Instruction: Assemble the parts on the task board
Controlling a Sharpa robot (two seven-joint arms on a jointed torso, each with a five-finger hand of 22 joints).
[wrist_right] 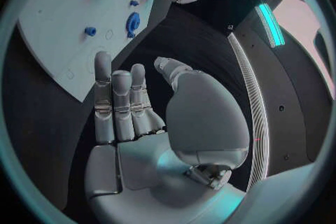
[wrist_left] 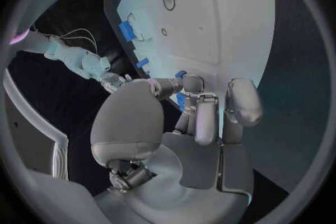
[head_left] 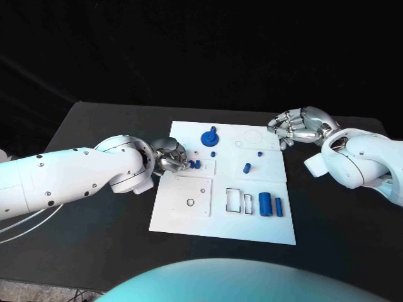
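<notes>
Task board (head_left: 221, 217), a flat white rectangular plate, is lying in the middle of the black table (head_left: 102, 126), its long side running away from the robot; small blue parts are sitting across its far and right portions. A round blue gear-like part (head_left: 209, 138) is resting near the far edge, with a tiny blue peg (head_left: 213, 153) just beside it; a short blue cylinder (head_left: 247, 167) is standing near the middle; two blue cylinders (head_left: 266, 204) are lying side by side near the right edge, next to two dark-outlined rectangular slots (head_left: 233, 199). A small ring-shaped mark (head_left: 191, 202) is showing on the raised square panel at the near left.

Left hand (head_left: 170, 156) is reaching over the board's left edge, its fingertips (wrist_left: 183, 85) closing on a small blue piece (head_left: 194, 165); the fingers are covering most of that piece, so its shape is hard to make out, and whether it is lifted or still seated on the board cannot be told; in the left wrist view a sliver of blue (wrist_left: 181, 74) is peeking out between thumb and finger.

Right hand (head_left: 297, 126) is hovering at the board's far right corner, holding nothing; in the right wrist view its fingers (wrist_right: 115, 103) are standing straight and close together with the thumb apart, palm bare.
</notes>
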